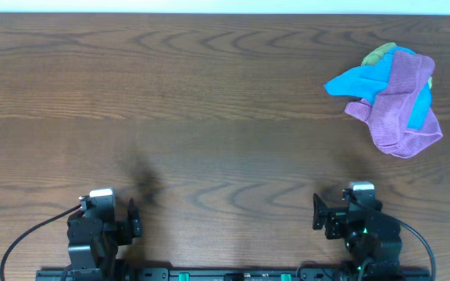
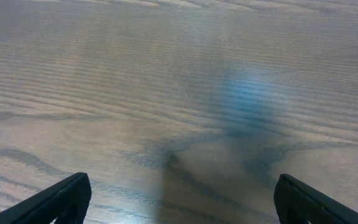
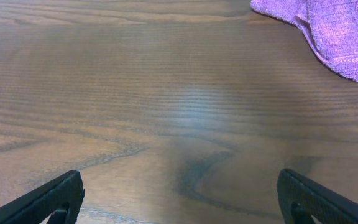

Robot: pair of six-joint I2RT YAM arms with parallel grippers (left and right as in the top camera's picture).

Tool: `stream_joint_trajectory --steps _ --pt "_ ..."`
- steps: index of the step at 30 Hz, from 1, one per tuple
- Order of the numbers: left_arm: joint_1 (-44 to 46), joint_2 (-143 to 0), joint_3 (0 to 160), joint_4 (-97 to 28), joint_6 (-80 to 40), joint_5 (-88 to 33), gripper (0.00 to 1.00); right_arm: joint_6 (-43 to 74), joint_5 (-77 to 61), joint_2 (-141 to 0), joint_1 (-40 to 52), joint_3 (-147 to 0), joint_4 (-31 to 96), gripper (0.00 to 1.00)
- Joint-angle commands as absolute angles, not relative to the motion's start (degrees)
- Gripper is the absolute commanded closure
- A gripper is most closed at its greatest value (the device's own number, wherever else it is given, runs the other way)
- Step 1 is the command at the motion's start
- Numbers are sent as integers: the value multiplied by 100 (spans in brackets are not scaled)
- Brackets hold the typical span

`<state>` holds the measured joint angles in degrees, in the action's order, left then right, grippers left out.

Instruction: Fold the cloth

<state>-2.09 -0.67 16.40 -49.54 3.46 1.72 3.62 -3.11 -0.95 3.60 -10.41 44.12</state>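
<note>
A crumpled pile of cloths lies at the far right of the wooden table: a purple cloth on top, a blue cloth under it, a green one peeking out behind. The purple cloth's edge shows at the top right of the right wrist view. My left gripper is open and empty at the near left edge. My right gripper is open and empty at the near right, well short of the pile.
Both arm bases sit at the table's near edge. The table's far edge runs along the top of the overhead view. Nothing else stands on the wood.
</note>
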Motion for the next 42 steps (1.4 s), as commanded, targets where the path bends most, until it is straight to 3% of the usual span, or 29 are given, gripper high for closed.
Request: stream_joint_trajectory --steps 1,14,42 --pt "-180 -25 1610 -4976 427 150 5 290 -281 -32 296 -974 4412 1" --pt "-180 -25 1610 -4976 427 150 5 252 -281 -447 296 -1184 4222 1" --pt "-180 -25 1610 -4976 427 150 5 250 -279 -4084 296 -4121 3828 1"
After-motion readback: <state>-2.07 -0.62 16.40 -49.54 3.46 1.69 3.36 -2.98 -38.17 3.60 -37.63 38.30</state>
